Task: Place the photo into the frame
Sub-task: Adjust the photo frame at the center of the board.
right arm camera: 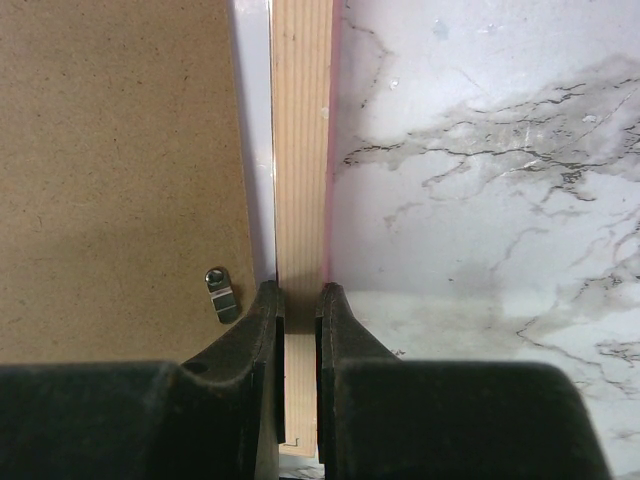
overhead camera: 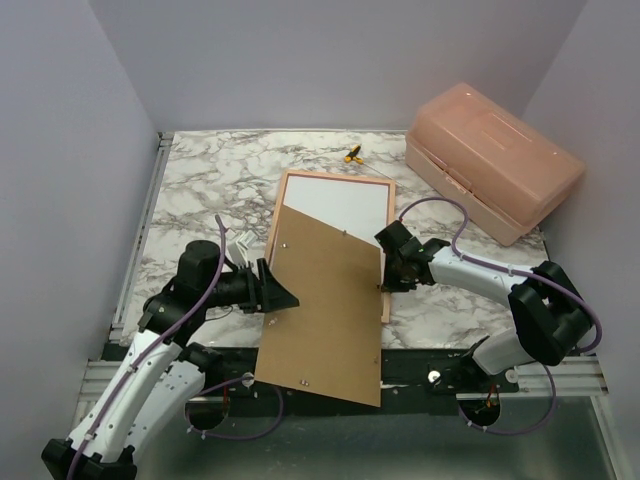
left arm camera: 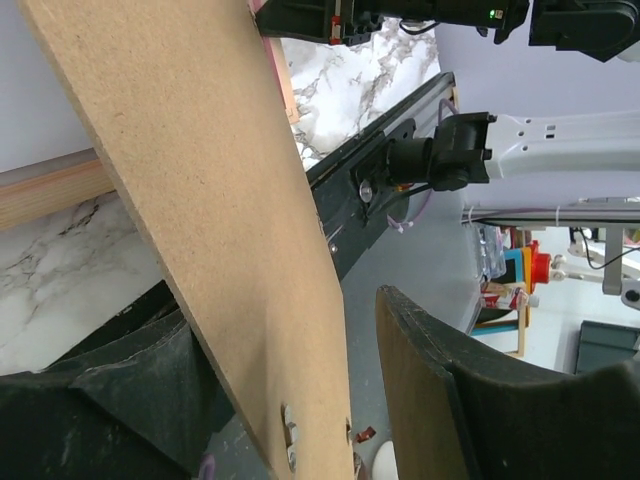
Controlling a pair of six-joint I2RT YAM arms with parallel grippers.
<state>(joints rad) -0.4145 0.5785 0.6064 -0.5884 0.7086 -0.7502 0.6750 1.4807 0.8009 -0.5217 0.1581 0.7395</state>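
Observation:
The frame [overhead camera: 340, 178] lies back-up on the marble table, its rails light wood with a pink edge. A white sheet [overhead camera: 345, 205], the photo with its plain side up, fills its far part; the print side is hidden. The brown backing board [overhead camera: 325, 310] lies skewed over the frame's near part and overhangs the table's near edge. My left gripper [overhead camera: 278, 290] is open around the board's left edge [left arm camera: 200, 170]; the board lies against one finger with a gap to the other [left arm camera: 440, 380]. My right gripper [overhead camera: 385, 275] is shut on the frame's right rail [right arm camera: 300, 150].
A salmon plastic box [overhead camera: 495, 160] stands at the back right. A small yellow-and-black tool [overhead camera: 352, 154] lies behind the frame. A small white object [overhead camera: 240, 243] sits by my left arm. A turn clip [right arm camera: 219, 293] sits on the board beside my right fingers. Walls enclose three sides.

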